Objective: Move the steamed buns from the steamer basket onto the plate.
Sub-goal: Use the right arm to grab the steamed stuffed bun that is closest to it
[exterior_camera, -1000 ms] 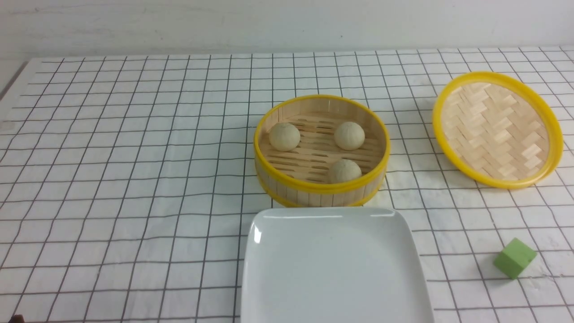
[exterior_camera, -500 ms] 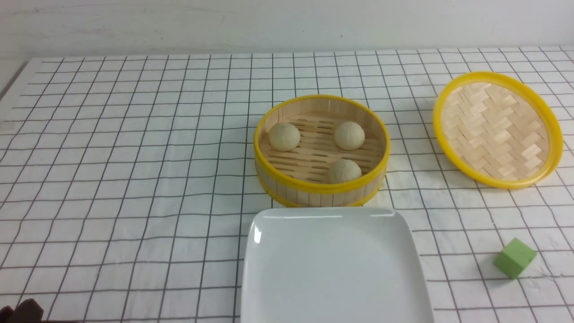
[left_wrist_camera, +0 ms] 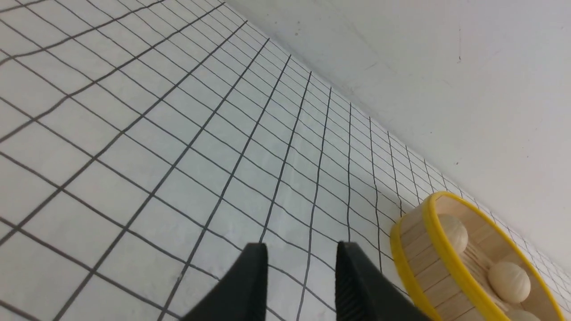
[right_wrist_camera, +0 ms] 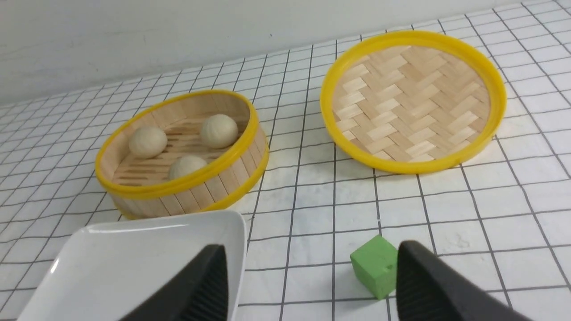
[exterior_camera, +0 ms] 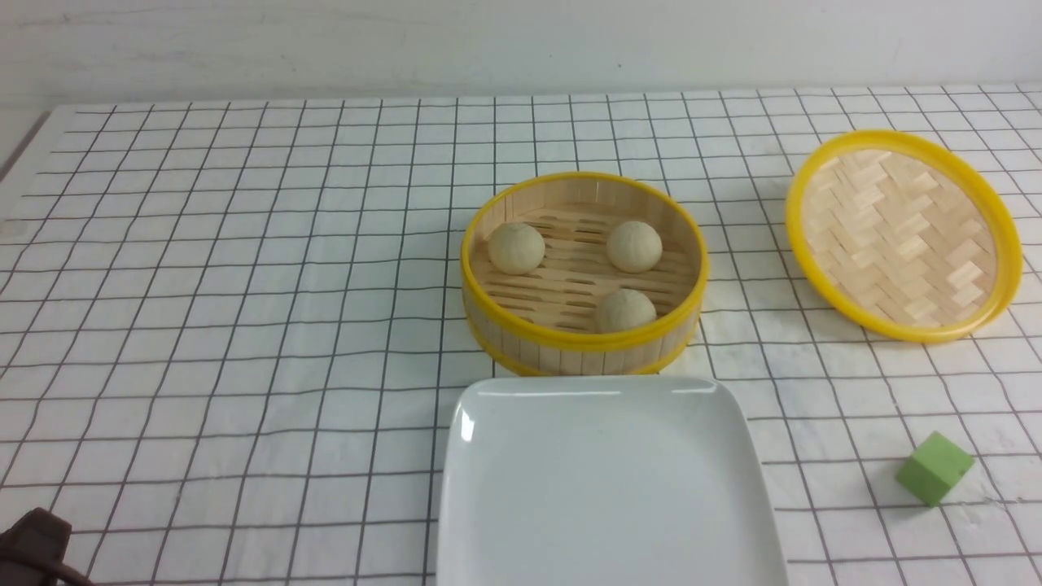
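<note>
A dark part of the left arm (exterior_camera: pixel 32 547) has come a little further in over the near left corner of the counter (exterior_camera: pixel 244 325). The left claw (left_wrist_camera: pixel 302 249) is partly open and holds nothing. The right claw (right_wrist_camera: pixel 310 249) is wide open and holds nothing. The three steamed buns (exterior_camera: pixel 516 247) lie inside the steamer basket (exterior_camera: pixel 583 348) at the middle of the counter. The plate (exterior_camera: pixel 606 488) is just beside the basket, at the near edge.

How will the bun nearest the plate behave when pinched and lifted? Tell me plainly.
Round, so the bun will probably roll across the basket's slatted floor if nudged. Its matte, rough surface likely gives decent grip. It sits close to the near wall, so a finger may bump the rim.
</note>
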Robot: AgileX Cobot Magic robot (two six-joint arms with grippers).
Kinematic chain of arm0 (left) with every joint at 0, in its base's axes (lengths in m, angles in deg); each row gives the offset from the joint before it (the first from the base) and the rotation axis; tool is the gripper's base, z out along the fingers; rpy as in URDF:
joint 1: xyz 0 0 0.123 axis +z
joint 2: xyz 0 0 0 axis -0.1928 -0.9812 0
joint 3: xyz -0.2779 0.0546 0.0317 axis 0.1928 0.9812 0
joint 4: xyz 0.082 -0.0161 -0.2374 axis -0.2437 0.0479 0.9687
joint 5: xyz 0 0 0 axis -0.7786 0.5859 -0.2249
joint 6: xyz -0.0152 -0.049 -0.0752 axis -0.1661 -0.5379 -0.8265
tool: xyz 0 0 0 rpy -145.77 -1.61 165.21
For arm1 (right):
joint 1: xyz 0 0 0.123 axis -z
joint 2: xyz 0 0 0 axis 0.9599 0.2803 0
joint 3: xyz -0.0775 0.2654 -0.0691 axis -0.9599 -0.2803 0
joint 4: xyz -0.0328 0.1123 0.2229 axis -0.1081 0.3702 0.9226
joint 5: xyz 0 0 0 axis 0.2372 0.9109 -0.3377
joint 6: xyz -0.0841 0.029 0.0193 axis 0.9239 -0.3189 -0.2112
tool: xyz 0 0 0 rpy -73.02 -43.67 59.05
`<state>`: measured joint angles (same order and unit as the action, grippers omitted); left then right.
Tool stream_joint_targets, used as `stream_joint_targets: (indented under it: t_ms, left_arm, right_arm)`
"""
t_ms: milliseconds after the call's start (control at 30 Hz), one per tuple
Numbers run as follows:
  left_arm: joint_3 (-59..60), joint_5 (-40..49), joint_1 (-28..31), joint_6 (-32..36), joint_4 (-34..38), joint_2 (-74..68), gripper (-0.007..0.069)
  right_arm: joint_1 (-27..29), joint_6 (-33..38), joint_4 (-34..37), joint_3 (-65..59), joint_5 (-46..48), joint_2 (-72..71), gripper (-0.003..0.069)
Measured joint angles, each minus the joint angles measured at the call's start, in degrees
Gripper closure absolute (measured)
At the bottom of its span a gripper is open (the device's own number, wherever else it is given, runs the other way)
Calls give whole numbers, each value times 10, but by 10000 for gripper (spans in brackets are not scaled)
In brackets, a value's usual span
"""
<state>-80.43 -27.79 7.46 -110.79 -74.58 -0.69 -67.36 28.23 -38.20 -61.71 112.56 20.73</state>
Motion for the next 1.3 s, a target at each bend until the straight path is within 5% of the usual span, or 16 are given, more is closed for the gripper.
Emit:
stream_joint_targets:
  t_ms: [200, 367, 733, 1300]
  left_arm:
    - [0, -2, -9, -1, 27, 0, 265]
    - [-21, 42, -70, 29, 38, 0, 209]
    - [-149, 134, -174, 142, 32, 0, 283]
    - [-398, 321, -178, 335, 31, -202, 288]
  right_arm:
    - [0, 21, 5, 1, 11, 0, 165]
    - [0, 86, 44, 12, 56, 12, 165]
    - [0, 231, 124, 85, 55, 156, 165]
    - [0, 342, 254, 115, 35, 209, 165]
